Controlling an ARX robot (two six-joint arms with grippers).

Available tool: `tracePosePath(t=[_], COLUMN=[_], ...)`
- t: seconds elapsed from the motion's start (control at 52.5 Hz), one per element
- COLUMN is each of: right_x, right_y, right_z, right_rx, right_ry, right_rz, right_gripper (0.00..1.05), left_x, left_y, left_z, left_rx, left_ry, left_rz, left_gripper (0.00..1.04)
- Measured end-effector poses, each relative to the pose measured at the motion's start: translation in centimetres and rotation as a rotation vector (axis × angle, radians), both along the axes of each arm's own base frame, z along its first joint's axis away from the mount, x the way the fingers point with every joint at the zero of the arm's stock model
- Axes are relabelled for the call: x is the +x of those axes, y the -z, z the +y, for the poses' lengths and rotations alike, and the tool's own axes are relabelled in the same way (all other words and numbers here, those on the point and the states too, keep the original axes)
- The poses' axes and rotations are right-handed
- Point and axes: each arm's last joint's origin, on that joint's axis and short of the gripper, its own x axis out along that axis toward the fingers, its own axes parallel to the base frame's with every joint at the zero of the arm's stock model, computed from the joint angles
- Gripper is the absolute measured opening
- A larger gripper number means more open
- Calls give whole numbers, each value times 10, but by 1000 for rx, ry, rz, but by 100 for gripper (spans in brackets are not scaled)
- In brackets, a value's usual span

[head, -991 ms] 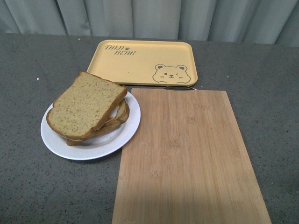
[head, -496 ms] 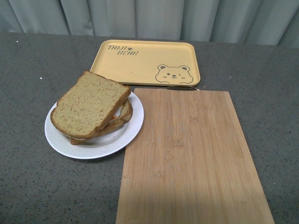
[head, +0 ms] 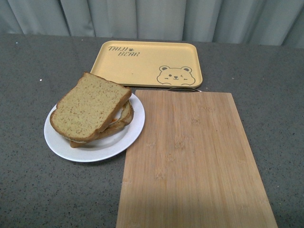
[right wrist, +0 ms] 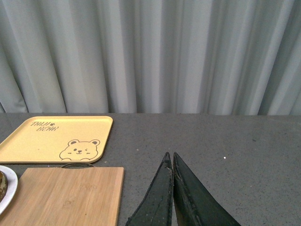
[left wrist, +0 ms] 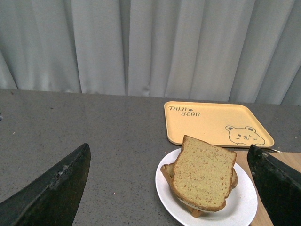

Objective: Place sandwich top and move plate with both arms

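With the top (head: 90, 107) stacked on the plate (head: 97, 153), the left gripper (left wrist: 168, 147) gapes wide facing it, likely to take its rim; the right gripper (right wrist: 169, 156) is pinched together, empty.

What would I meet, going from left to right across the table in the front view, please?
white plate carrying the sandwich top → wooden cutting board. The yellow tray lies farther back and spans parts of both, so it is left out of the order.
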Motion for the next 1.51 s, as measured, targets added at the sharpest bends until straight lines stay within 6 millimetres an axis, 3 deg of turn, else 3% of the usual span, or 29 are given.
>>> tracePosePath(t=[0.82, 1.239, 1.391, 1.429, 1.506], right_x=[-18, -18, -18, -18, -18], right_y=[3, 3, 3, 3, 3], right_z=[0, 0, 0, 0, 0], right_rx=[0, -2, -2, -2, -2], right_ry=[-1, -1, -1, -1, -1], right_rz=[6, 5, 6, 6, 6], right_gripper=[1, 68, 93, 97, 95], left_x=[0, 0, 7, 10, 19], left_y=[0, 0, 12, 15, 18], left_z=[0, 0, 0, 1, 2], left_rx=[0, -3, -171, -222, -306], left_ry=[0, -1, -52, -48, -49], left_rz=[0, 6, 309, 340, 383], left_gripper=[98, 98, 98, 98, 98])
